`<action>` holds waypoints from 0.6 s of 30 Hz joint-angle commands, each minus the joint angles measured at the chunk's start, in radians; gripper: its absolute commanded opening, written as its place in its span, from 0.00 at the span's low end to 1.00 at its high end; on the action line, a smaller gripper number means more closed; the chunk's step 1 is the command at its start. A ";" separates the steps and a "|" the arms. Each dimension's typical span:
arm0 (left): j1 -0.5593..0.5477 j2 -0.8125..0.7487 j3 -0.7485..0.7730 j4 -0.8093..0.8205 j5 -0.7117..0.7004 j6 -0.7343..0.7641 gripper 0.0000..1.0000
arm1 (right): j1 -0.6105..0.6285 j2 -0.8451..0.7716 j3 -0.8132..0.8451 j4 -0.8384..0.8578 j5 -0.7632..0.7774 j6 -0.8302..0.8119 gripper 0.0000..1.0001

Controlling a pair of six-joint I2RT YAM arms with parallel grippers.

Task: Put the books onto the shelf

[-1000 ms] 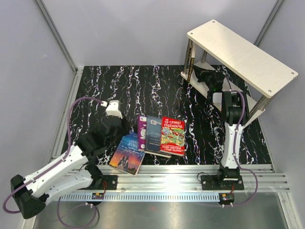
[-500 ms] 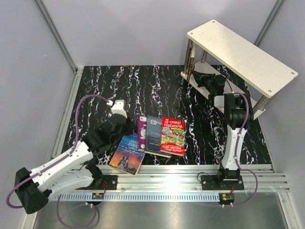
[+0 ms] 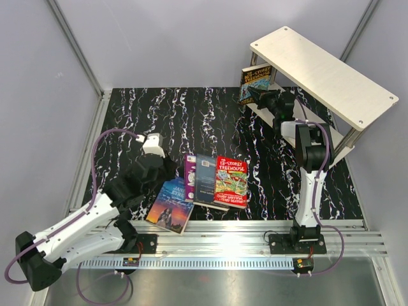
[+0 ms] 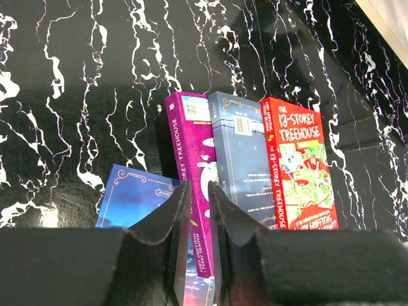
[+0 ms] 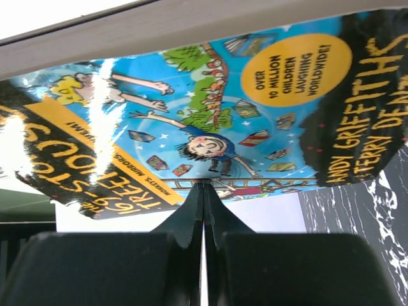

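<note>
Right gripper (image 3: 261,97): shut tight on the lower edge of the blue-yellow Treehouse book (image 3: 255,81), the fingertips meeting on the cover in the right wrist view.
Blue-yellow Treehouse book: held upright at the left end of the shelf (image 3: 325,67), beside the end posts and below the top board's corner. I could not tell whether it touched the lower board.
Shelf: stood at the far right of the counter (image 3: 191,115), set at an angle.
Left gripper (image 4: 199,197): drawn in as far as it went, only a narrow slit left between the fingers (image 4: 178,210). It hung well above the near end of the purple book (image 4: 191,146), and I could not tell whether it pinched anything.
Purple book: lay flat on the counter, partly under the grey-blue book (image 4: 245,159).
Grey-blue book: lay flat between the purple book and the red Treehouse book (image 4: 298,172), side by side with both.
Red Treehouse book: lay flat, cover up, at the right of the row.
Jane Eyre book (image 3: 171,205): lay flat at the near left of the row, tilted, its corner against the purple book.
</note>
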 commanded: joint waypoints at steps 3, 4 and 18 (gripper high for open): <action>-0.004 -0.010 -0.016 0.021 -0.020 -0.014 0.19 | -0.012 -0.035 -0.043 0.008 -0.028 -0.025 0.00; -0.004 -0.007 -0.016 0.023 -0.017 -0.014 0.19 | -0.017 -0.046 -0.053 0.013 -0.028 -0.025 0.00; -0.004 0.031 -0.008 0.104 0.016 0.062 0.50 | -0.095 -0.334 -0.236 -0.287 -0.191 -0.276 0.61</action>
